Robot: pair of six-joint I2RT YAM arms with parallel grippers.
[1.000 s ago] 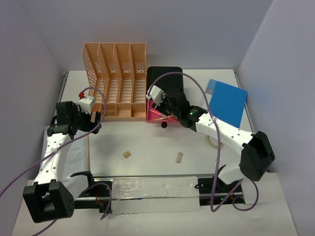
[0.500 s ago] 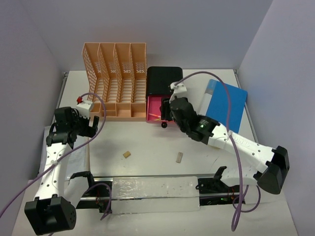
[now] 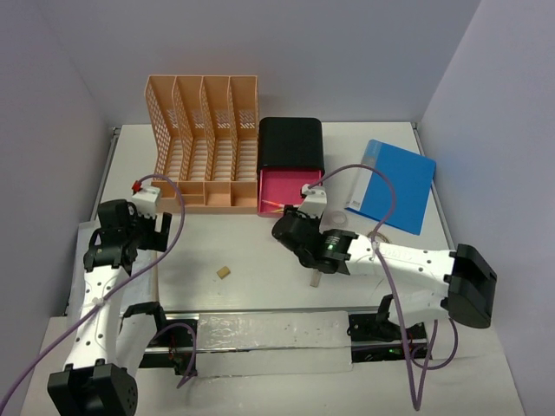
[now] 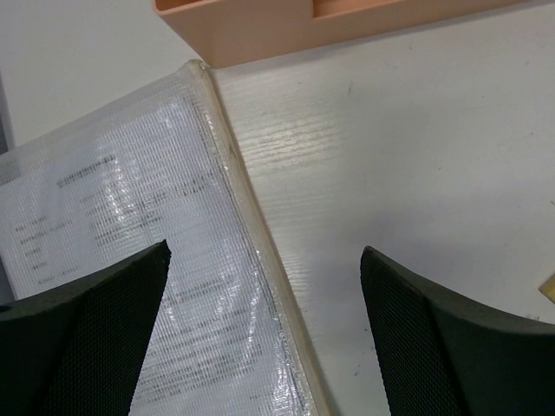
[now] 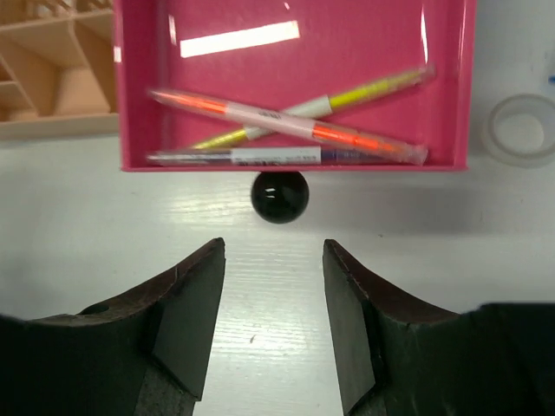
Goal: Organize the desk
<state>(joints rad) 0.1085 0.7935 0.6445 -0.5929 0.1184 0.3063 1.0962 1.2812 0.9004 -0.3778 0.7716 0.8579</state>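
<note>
Large white rect. desk [image 3: 260, 251], flat & level, faint wood-grain finish, thin metal rails along L/R edges, spanning nearly whole view.

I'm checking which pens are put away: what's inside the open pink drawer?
The pink drawer holds three pens: an orange highlighter crossing a yellow one, another pen along the front wall. Its rear, under the black box, is hidden.

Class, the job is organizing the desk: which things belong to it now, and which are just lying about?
Job: desk, open pink drawer, pens inside, right hand facing its knob.
Lying about: blue folder, tape roll, tan block, document sleeve.
</note>
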